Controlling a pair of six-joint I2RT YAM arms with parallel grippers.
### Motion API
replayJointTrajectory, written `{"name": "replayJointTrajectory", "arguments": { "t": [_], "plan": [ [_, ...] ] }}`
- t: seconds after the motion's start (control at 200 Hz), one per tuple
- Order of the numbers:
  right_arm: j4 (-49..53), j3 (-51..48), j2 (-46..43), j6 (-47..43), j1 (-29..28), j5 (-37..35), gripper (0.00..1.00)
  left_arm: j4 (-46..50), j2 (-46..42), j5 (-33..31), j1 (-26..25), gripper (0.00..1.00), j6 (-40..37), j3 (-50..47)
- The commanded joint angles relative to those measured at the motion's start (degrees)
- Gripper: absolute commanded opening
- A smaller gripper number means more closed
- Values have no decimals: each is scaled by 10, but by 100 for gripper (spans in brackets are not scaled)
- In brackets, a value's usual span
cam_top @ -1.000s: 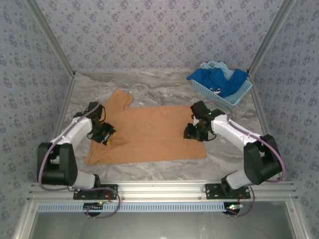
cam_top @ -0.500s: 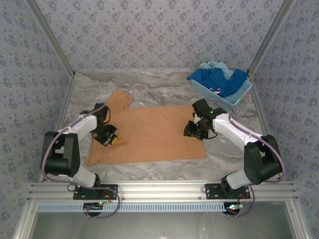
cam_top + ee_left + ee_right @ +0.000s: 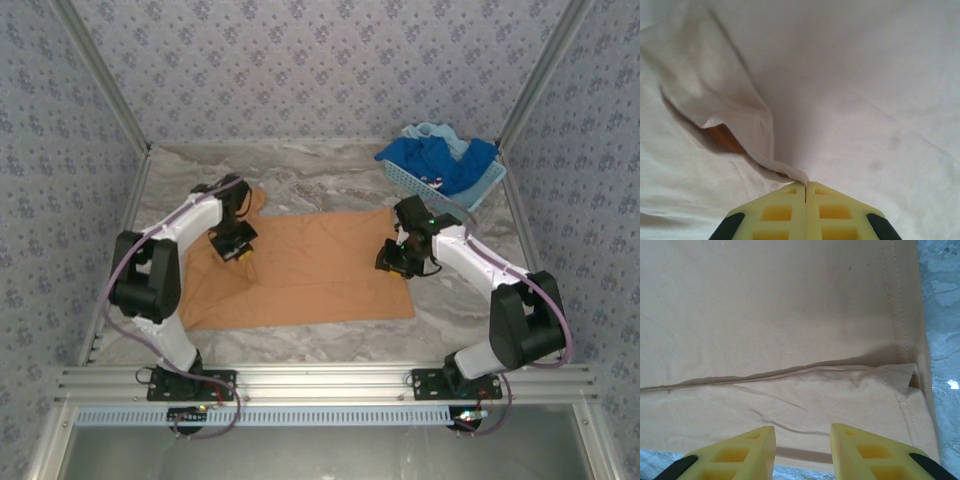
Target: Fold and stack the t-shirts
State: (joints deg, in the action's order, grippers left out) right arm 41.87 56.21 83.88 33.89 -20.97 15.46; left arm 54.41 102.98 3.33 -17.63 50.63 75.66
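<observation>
On the table (image 3: 300,175), top cam, the orange-tan t-shirt (image 3: 310,270) lies spread between my arms. Left wrist: my left gripper (image 3: 805,186) is pinched tight on a shirt fold. Right wrist: my right gripper (image 3: 802,430) is gaping over the hem.

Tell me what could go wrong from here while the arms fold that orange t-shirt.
Two risks. The left hand is shut on just a thin edge of the orange t-shirt, so the cloth may slip free if pulled. The right hand is open near the hem, gripping nothing, so a one-sided pull might drag or bunch the shirt rather than fold it cleanly.
</observation>
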Motion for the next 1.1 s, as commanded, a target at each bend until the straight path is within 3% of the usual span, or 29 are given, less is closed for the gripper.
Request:
{"name": "replayJointTrajectory", "arguments": {
  "t": [0.0,0.415,0.625,0.699,0.744,0.859,0.974,1.094],
  "plan": [
    [23,13,-4,3,5,-2,36,74,48,-36,-22,0,-65,66],
    [22,5,8,2,10,4,36,165,181,-65,-99,0,-205,209],
    [14,0,14,1,9,-3,37,82,128,-43,-137,27,-279,207],
    [9,-1,19,0,8,-5,37,104,121,-96,-136,50,-267,216],
    [7,-2,21,0,8,-6,37,123,115,-129,-134,55,-249,221],
    [-8,-8,22,3,7,-9,36,122,47,-134,-110,49,-180,174],
    [-28,-18,31,15,6,-6,32,60,-49,-37,-39,33,-79,28],
    [-35,-19,50,31,2,-12,27,-25,-107,58,57,23,-14,-119]
  ]
}}
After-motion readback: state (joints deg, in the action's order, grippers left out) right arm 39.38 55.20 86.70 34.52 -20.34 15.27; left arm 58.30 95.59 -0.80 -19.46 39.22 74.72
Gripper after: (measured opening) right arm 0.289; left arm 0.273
